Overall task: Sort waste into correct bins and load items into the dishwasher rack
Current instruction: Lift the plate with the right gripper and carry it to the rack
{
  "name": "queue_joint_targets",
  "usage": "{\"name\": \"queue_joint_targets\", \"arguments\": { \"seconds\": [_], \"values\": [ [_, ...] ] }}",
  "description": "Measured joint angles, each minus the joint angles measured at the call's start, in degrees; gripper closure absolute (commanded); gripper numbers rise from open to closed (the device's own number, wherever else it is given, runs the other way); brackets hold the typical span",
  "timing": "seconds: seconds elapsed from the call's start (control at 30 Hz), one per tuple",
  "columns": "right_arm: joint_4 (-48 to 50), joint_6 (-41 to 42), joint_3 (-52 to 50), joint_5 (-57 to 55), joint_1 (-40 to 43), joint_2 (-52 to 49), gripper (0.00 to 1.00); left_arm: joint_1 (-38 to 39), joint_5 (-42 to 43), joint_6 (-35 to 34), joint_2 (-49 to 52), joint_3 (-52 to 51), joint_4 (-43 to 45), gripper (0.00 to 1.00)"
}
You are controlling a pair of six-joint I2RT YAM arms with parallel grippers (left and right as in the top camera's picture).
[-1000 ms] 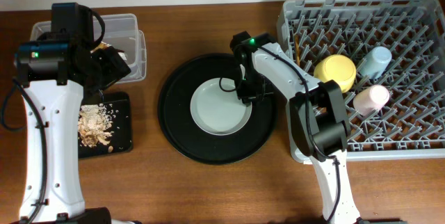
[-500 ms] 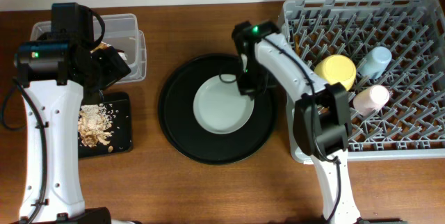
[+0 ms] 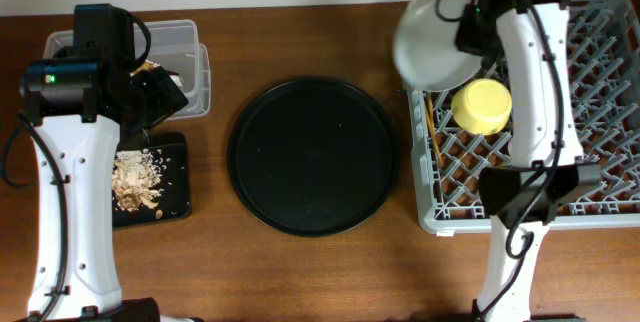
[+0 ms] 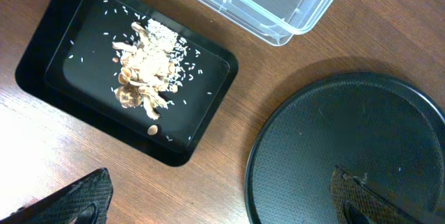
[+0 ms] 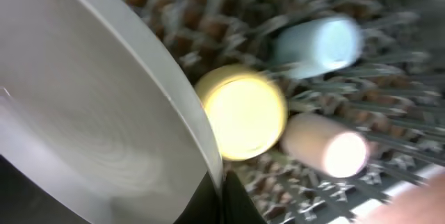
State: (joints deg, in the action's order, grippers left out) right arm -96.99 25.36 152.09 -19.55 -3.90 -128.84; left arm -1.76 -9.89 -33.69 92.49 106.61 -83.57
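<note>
My right gripper (image 3: 478,24) is shut on the rim of the pale grey plate (image 3: 432,40) and holds it tilted in the air over the left back corner of the grey dishwasher rack (image 3: 600,112). In the right wrist view the plate (image 5: 90,113) fills the left, with the fingers (image 5: 221,196) clamped on its edge. In the rack lie the yellow bowl (image 3: 482,104), the chopsticks (image 3: 432,122), the pink cup (image 5: 327,147) and the light-blue cup (image 5: 320,43). My left gripper (image 4: 222,196) is open and empty above the table. Food scraps (image 4: 142,64) lie in the shallow black tray (image 4: 55,57); the clear tub (image 3: 190,37) stands behind it.
The large round black tray (image 3: 312,154) sits bare in the middle of the table. My right arm (image 3: 535,112) reaches over the rack and hides the cups from overhead. The wooden table shows in front of the trays.
My right gripper has lifted the plate off the round black tray and carried it right and back to above the rack. The left arm has not moved.
</note>
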Motion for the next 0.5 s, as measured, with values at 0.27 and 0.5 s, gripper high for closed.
{"name": "queue_joint_targets", "arguments": {
  "seconds": [0.27, 0.5],
  "values": [
    [3.23, 4.59, -0.04, -13.57, 0.66, -0.02, 0.96, 0.0, -0.02, 0.0, 0.0, 0.0, 0.0, 0.01],
    [8.39, 4.87, -4.39, -15.58, 0.66, -0.02, 0.96, 0.0, -0.02, 0.0, 0.0, 0.0, 0.0, 0.01]
  ]
}}
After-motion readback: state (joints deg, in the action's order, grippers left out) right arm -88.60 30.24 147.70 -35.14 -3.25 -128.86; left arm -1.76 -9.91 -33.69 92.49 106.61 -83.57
